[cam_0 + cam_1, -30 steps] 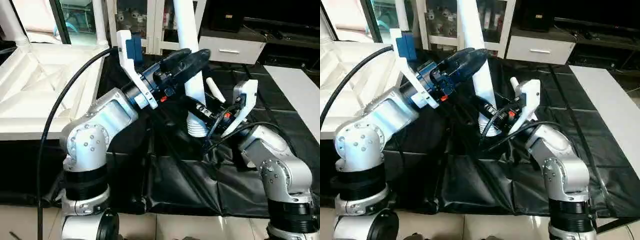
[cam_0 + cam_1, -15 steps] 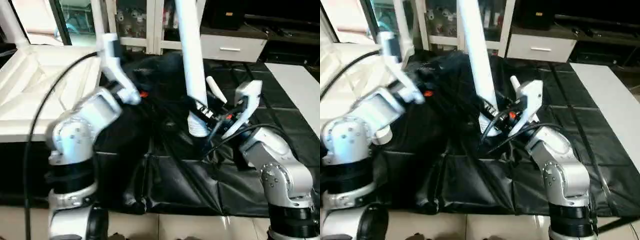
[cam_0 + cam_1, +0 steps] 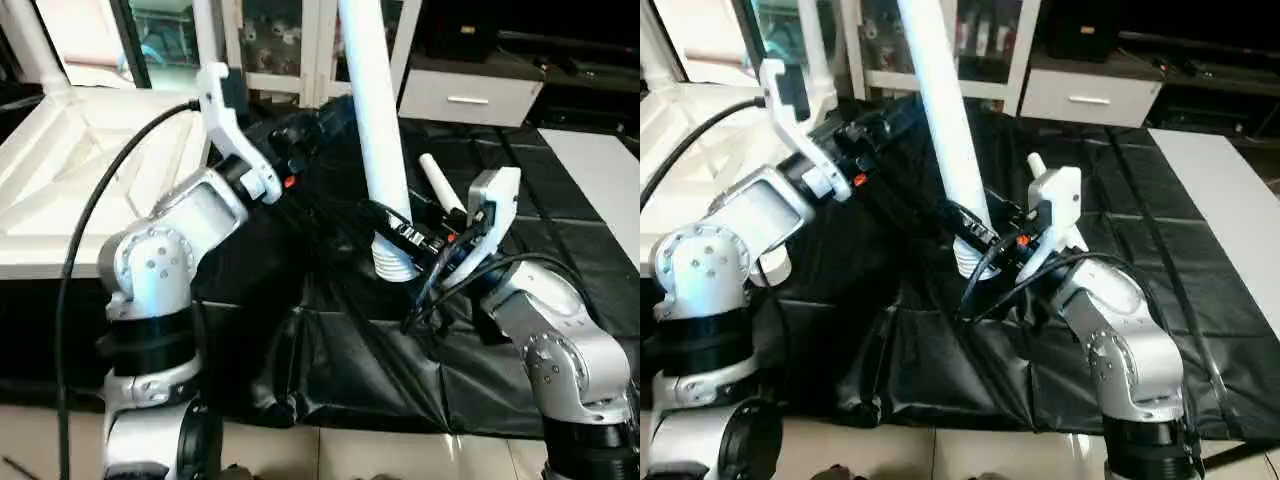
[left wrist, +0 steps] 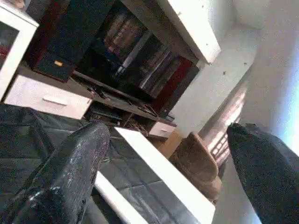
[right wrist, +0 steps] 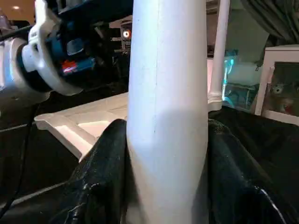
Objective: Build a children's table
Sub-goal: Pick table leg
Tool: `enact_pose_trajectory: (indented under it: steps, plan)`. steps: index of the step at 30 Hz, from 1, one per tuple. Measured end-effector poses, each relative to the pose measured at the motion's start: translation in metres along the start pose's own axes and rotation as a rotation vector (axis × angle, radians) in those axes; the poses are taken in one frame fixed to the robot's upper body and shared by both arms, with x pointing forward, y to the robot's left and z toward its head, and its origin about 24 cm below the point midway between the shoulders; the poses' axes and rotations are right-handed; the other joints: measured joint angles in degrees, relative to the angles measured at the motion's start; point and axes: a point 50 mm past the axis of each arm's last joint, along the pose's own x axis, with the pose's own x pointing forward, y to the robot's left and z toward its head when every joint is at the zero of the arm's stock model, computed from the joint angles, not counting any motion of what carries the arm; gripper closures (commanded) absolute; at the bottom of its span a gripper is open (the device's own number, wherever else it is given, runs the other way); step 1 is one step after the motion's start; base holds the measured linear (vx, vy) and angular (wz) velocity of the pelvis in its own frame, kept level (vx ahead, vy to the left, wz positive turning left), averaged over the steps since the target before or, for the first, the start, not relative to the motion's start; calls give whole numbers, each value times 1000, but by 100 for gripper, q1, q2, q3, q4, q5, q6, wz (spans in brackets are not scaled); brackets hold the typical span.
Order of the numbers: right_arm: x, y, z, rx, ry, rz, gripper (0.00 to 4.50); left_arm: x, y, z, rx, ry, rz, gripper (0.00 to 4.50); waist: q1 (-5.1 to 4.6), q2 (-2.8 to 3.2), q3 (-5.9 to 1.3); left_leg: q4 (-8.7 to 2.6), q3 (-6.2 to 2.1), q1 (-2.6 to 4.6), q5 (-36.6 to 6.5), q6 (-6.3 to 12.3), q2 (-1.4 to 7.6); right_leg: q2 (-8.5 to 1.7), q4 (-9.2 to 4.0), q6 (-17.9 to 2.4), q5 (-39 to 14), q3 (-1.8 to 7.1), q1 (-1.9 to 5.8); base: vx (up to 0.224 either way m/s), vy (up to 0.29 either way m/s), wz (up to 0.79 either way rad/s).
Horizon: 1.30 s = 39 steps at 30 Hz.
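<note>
A long white leg (image 3: 375, 130) stands nearly upright over the black sheet, leaning a little, its ribbed end (image 3: 393, 262) down. My right gripper (image 3: 402, 232) is shut on this leg just above that end; in the right wrist view a black finger (image 5: 105, 177) presses each side of the leg (image 5: 168, 107). My left gripper (image 3: 318, 122) hangs open just left of the leg, apart from it, its fingers (image 4: 70, 172) spread wide with nothing between. The children's table top (image 3: 70, 170) lies underside up at the left, with legs (image 3: 32, 50) standing in its far sockets. Another leg (image 3: 436, 180) lies on the sheet.
The black sheet (image 3: 360, 360) is rumpled at the table's front edge. White cabinets with glass doors (image 3: 275, 45) and a white drawer unit (image 3: 470, 98) stand behind. A white board (image 3: 600, 180) lies at the right. A black cable (image 3: 95, 210) arcs over my left arm.
My left gripper has come off the upright leg, drawn back to the left and opened wider. The right gripper keeps its hold, and the leg now leans a little more.
</note>
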Motion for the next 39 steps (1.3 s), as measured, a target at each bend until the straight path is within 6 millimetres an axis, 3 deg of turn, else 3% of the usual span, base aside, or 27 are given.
enact_pose_trajectory:
  steps: [25, 39]
  plan:
    - [2, 5, -16, -100, 133, 7, 264, 18, -34, -11, -36, 17, -174, 0, -3, 0, 0, 0, -1, -3, -1, 2, 1, 0, -4, 0, 0, -3, 1, 0, 0, 0]
    - [2, 4, -23, -94, 176, 6, 264, 9, -22, -2, 147, 62, -139, 0, -10, 1, 0, 0, -1, -1, -1, 2, 1, 0, -3, 1, 0, -3, -1, 0, 0, 0]
